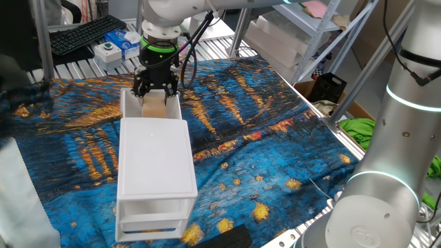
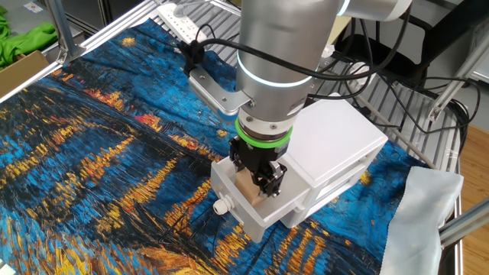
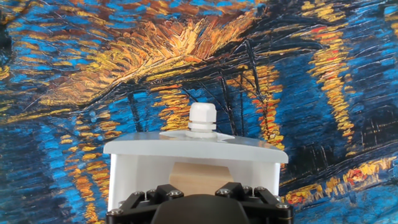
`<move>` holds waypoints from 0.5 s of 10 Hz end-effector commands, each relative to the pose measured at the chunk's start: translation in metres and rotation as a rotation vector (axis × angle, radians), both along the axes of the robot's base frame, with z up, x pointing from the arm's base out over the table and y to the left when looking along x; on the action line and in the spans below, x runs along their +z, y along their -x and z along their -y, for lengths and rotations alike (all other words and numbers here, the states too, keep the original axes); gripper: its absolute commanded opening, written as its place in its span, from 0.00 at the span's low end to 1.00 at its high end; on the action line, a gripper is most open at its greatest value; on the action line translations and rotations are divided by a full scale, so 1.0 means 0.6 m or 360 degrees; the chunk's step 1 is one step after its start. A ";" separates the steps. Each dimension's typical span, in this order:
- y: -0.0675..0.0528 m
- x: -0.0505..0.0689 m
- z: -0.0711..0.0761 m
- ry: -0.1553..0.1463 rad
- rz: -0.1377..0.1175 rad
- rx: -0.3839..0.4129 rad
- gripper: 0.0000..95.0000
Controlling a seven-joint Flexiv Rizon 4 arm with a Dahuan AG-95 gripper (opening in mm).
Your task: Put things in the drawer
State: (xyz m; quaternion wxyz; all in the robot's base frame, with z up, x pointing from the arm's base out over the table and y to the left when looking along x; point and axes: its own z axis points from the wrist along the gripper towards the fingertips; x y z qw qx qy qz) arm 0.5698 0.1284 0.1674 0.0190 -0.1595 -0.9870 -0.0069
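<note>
the gripper [image 1: 156, 90] is hanging straight down over the pulled-out top drawer [image 1: 127, 103] of the white cabinet [image 1: 153, 157], its fingers straddling the wooden cube [image 1: 154, 107]; the cube is sitting inside the drawer's open tray, between the drawer front and the cabinet body; the jaws are standing partly open, roughly at the cube's width, and whether the pads are pressing the cube or already slack beside it is something the pictures are not settling; i am judging this as the moment of setting down or letting go, since the cube looks low in the tray rather than hanging above it.

the drawer is standing pulled out towards the far side in one fixed view, so that its tray is lying bare under the hand; that is why the arm is reaching down just past the cabinet's closed top instead of over it; in the hand view the drawer's front wall and its round white knob [image 3: 202, 117] are showing ahead of the fingers, with the cube's tan face [image 3: 200, 178] just behind that wall.

as a cube it is having no long axis to speak of; its faces are lying about square with the drawer walls, flat side up, not tilted as far as i am able to tell; the painted blue and orange cloth [image 1: 275, 158] is covering the table around the cabinet.
</note>
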 end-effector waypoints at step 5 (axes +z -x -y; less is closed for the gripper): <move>0.004 0.011 0.003 -0.0009 -0.0060 0.0019 0.80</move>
